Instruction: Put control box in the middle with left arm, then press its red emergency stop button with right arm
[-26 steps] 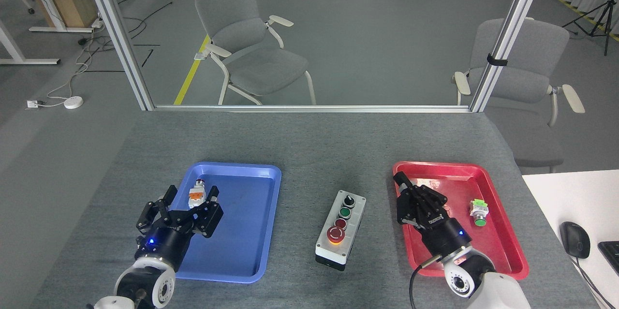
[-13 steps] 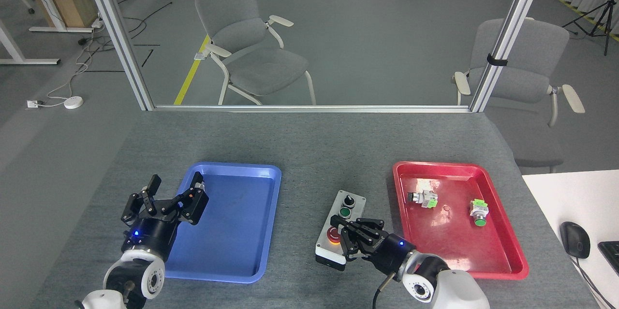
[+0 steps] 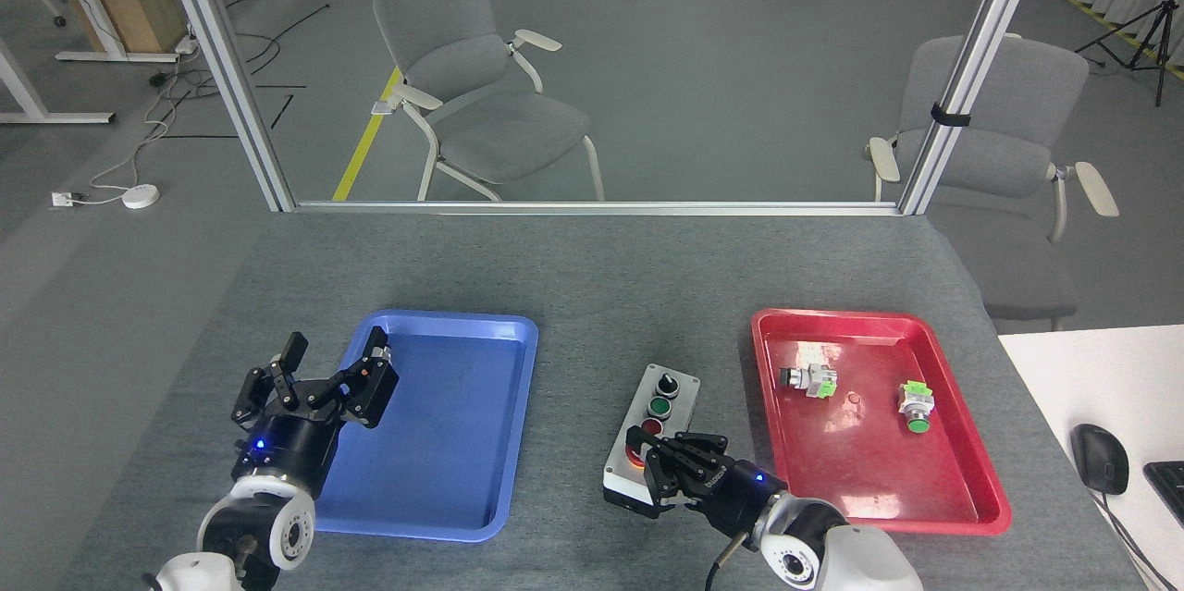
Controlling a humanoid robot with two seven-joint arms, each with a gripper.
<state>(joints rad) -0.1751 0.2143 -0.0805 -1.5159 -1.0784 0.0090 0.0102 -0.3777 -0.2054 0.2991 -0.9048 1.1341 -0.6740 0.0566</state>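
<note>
The control box (image 3: pixel 683 397) lies lengthwise on the grey cloth in the middle (image 3: pixel 592 313), between the two trays. Its black knob, green button and small red button show in a row. My right gripper (image 3: pixel 645 452) comes in from the lower right. It is shut, and its fingertips lie over the red emergency stop button (image 3: pixel 632 454), of which only a red sliver with its orange collar shows. My left gripper (image 3: pixel 335 363) hovers open over the left rim of the blue tray (image 3: pixel 462 443) and holds nothing.
A red tray (image 3: pixel 962 480) to the right of the box holds two small switch parts (image 3: pixel 809 380), (image 3: pixel 916 406). A white desk corner with a mouse (image 3: pixel 1099 457) stands at the far right. An aluminium frame (image 3: pixel 592 207) borders the table's far edge.
My right gripper swung from the red tray over to the box and has now settled lower on the big red button. My left gripper drew back to the left, then stayed still.
</note>
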